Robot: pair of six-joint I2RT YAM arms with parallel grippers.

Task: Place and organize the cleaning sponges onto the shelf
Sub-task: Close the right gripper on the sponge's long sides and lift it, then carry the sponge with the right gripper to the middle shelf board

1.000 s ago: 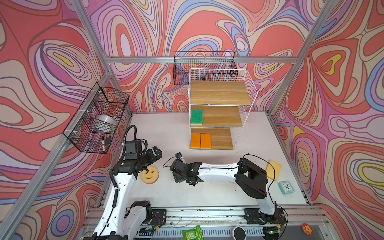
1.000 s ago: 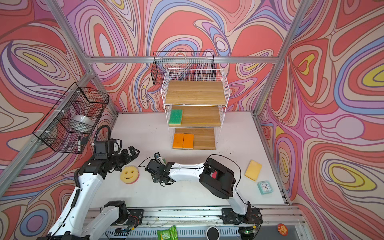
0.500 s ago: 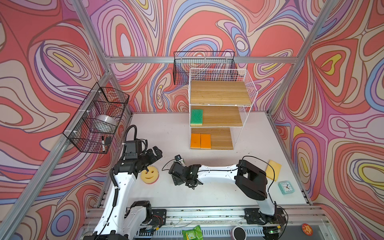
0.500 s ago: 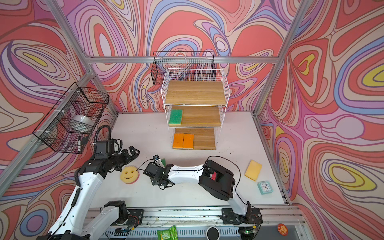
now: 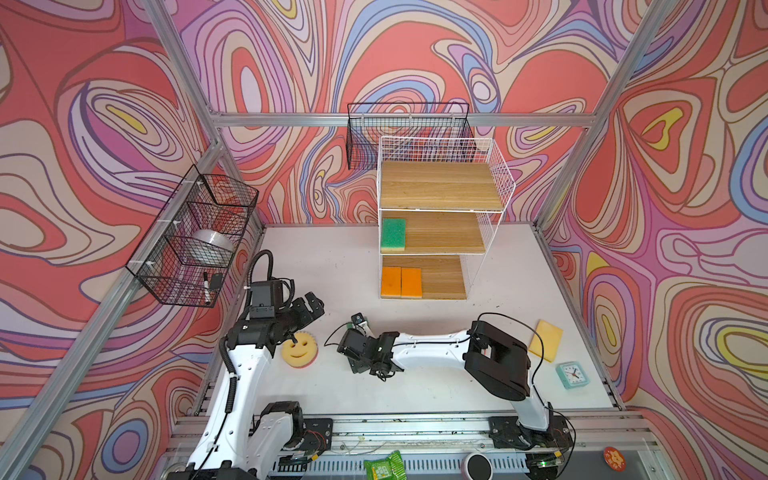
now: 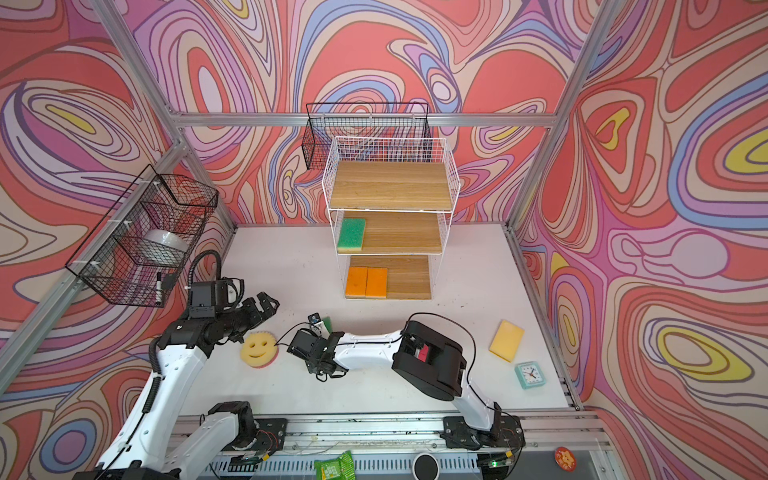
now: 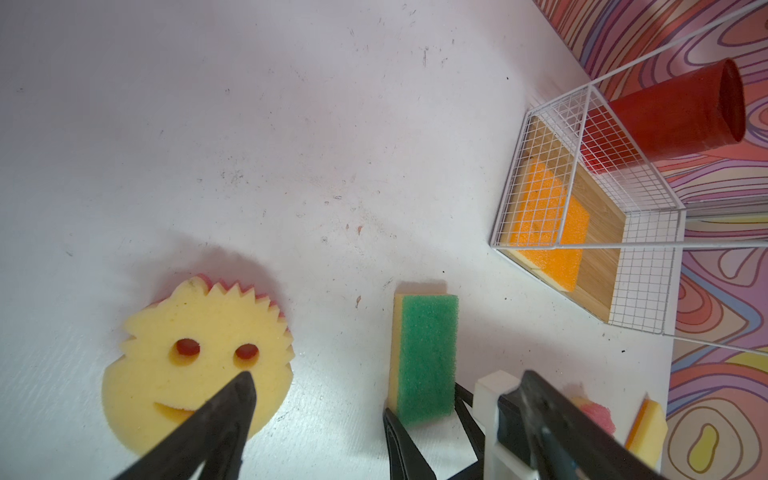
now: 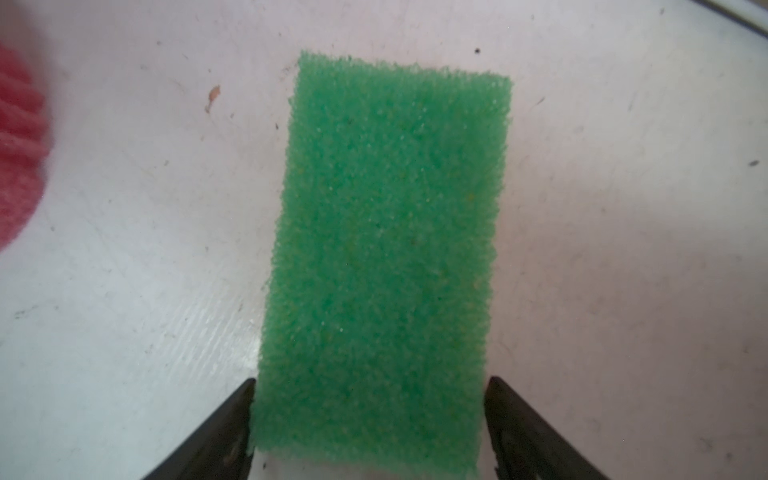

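My right pincer (image 8: 370,382) stood low over the counter (image 5: 353,266), jaws apart, with one green-faced sponge (image 8: 386,232) lying flat between its tips. The tips sat right against the sponge's two long sides, but the foam showed no squeeze, so I count that pincer as open and not yet gripping. I took the sponge across its narrow width because, I judge, that is the only span my jaws clear comfortably, and a hold near one end leaves the rest free to slide onto a board.

My left pincer (image 5: 313,305) hung spread wide and empty just above the smiley sponge (image 5: 299,351), which lay on the counter near my right pincer. It touched nothing. I read that as waiting its turn, so the two arms would not crowd each other.

The shelf (image 5: 440,187) stood well apart from both pincers, across the counter. Its middle board carried a green sponge (image 5: 393,235) at one edge. The bottom board carried two orange sponges (image 5: 401,282) touching side by side. That suggests sorting by colour, so the sponge between my tips probably belonged beside its green mate. A plain yellow sponge (image 5: 545,340) lay far behind my right pincer, beside my arm's base, with no grip on it.
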